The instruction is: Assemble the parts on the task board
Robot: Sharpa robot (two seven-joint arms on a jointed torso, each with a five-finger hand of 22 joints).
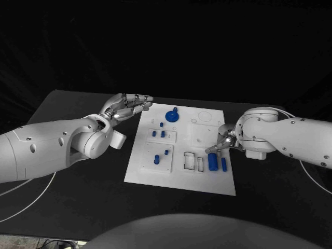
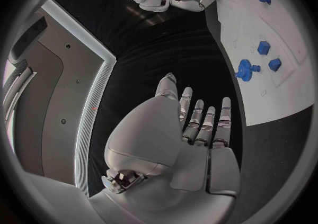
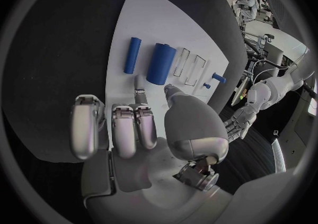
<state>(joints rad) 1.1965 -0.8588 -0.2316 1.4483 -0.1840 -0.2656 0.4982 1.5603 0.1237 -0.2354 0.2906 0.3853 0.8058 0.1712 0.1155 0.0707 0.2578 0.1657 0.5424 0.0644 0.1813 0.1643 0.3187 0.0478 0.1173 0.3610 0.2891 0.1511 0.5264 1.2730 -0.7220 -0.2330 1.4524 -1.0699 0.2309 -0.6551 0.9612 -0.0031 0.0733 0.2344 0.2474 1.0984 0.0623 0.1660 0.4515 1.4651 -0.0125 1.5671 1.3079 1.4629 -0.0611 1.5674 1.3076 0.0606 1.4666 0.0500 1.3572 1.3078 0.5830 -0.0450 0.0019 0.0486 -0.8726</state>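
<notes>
My right hand [image 1: 220, 142] hung over the board [image 1: 182, 178] w/ fingers curled, tips just above the thick cylinder [image 1: 212, 162] near the board's right edge, gripping nothing. A thin rod [image 1: 224, 164] lay beside it, nearer that edge. Left hand [image 1: 126, 107] sat off the board's far-left corner, fingers loosely bent, empty; gear [image 1: 172, 115] stood near that corner.

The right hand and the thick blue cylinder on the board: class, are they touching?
Apart. In the right wrist view, white board shows between the right hand and the thick blue cylinder.
</notes>
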